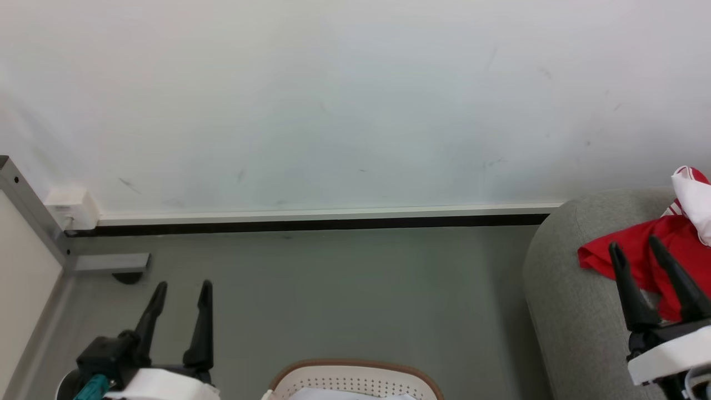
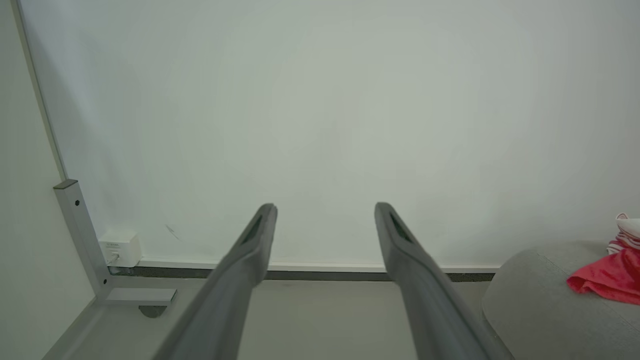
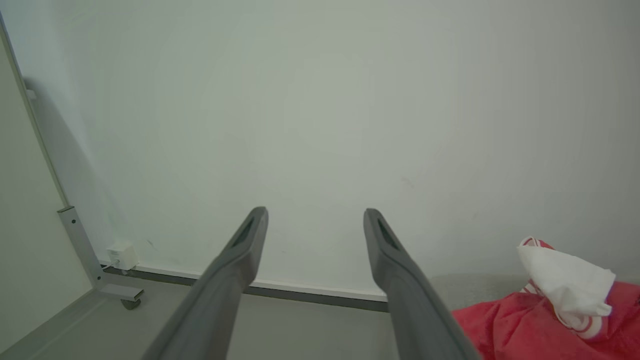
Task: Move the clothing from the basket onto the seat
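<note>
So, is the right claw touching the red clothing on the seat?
Cannot tell. In the head view the right claw overlaps the red clothing, but neither contact nor gap is plain.

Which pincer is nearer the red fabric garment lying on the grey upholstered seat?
Right. The right pincer, open, hangs by the red fabric garment on the grey upholstered seat; the left pincer, open, hangs over the floor, beyond the cream plastic basket.
</note>
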